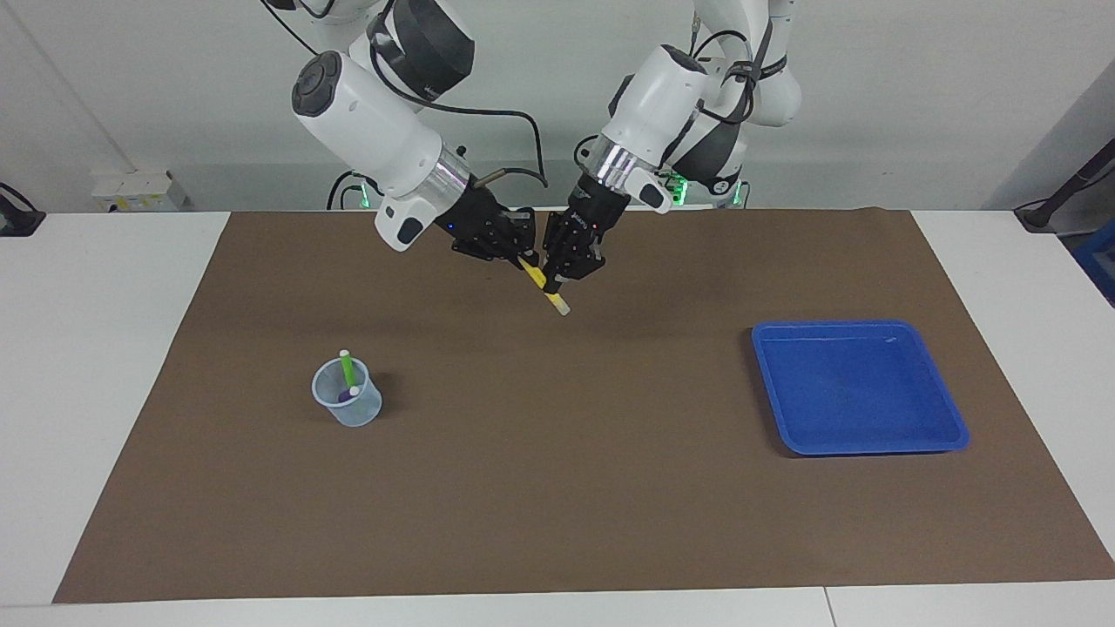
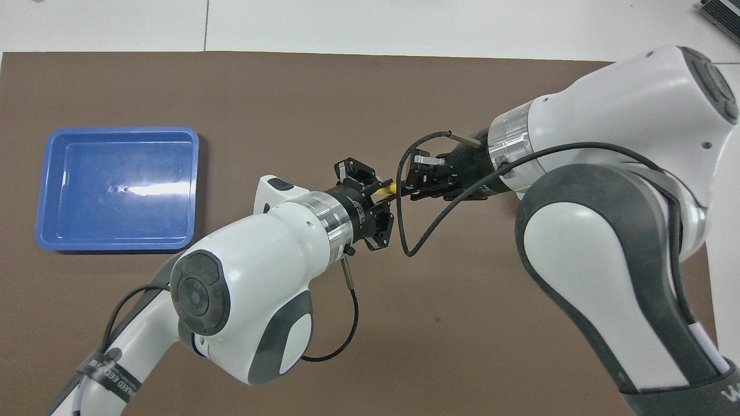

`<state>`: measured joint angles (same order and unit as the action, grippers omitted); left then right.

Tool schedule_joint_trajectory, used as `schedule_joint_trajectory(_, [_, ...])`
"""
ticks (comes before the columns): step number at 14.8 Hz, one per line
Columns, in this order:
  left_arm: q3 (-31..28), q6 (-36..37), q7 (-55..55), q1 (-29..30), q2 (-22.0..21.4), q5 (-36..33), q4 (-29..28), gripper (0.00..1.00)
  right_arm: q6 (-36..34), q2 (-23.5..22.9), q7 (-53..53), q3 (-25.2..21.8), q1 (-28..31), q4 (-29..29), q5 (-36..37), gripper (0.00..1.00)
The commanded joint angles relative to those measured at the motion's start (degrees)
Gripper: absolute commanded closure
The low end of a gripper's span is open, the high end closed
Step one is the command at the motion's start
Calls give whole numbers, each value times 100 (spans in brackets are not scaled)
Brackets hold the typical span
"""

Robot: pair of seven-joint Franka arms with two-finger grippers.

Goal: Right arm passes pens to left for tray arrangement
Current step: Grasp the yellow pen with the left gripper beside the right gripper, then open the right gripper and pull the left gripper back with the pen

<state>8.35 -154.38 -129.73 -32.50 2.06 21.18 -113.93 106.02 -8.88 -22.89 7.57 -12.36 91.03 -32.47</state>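
A yellow pen (image 1: 544, 286) with a whitish cap hangs tilted over the brown mat (image 1: 557, 488), held by both grippers at once. My right gripper (image 1: 525, 259) is shut on the pen's upper end. My left gripper (image 1: 554, 280) is shut on its middle, just above the cap. From overhead only a short yellow stretch of the pen (image 2: 386, 188) shows between the left gripper (image 2: 378, 202) and the right gripper (image 2: 411, 188). The green pen (image 1: 349, 372) and the purple pen (image 1: 346, 397) stand in a clear cup (image 1: 347, 394). The blue tray (image 1: 858, 386) (image 2: 118, 188) holds nothing.
The clear cup stands toward the right arm's end of the mat; in the overhead view the right arm hides it. The tray lies toward the left arm's end. White table (image 1: 104, 348) borders the mat on three sides.
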Motion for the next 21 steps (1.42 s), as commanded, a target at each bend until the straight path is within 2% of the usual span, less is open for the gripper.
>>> schedule_joint_trajectory(1, [17,92,-53,-28,137,-9,283,100,86,97,-75,52,-3,82,-75,100])
schedule_joint_trajectory(3, [17,450,17,33,224,-332,458,100,94,97,-84,52,-3,82,-75,100])
schedule_joint_trajectory(4, [17,731,140,94,251,-551,572,100,94,97,-93,52,-3,82,-75,76])
schedule_joint_trajectory(6, [17,971,255,112,251,-580,652,100,94,97,-84,43,-3,73,-58,0])
schedule_joint_trajectory(11, [0,989,447,209,251,-589,626,100,33,97,-49,-1,67,20,-23,0])
schedule_joint_trajectory(15, [-1,1488,1455,542,216,-589,626,100,-204,140,56,-10,321,-182,354,0])
schedule_joint_trajectory(21, [-9,2464,3346,1184,137,-527,644,100,-336,404,241,-10,524,-16,1680,0])
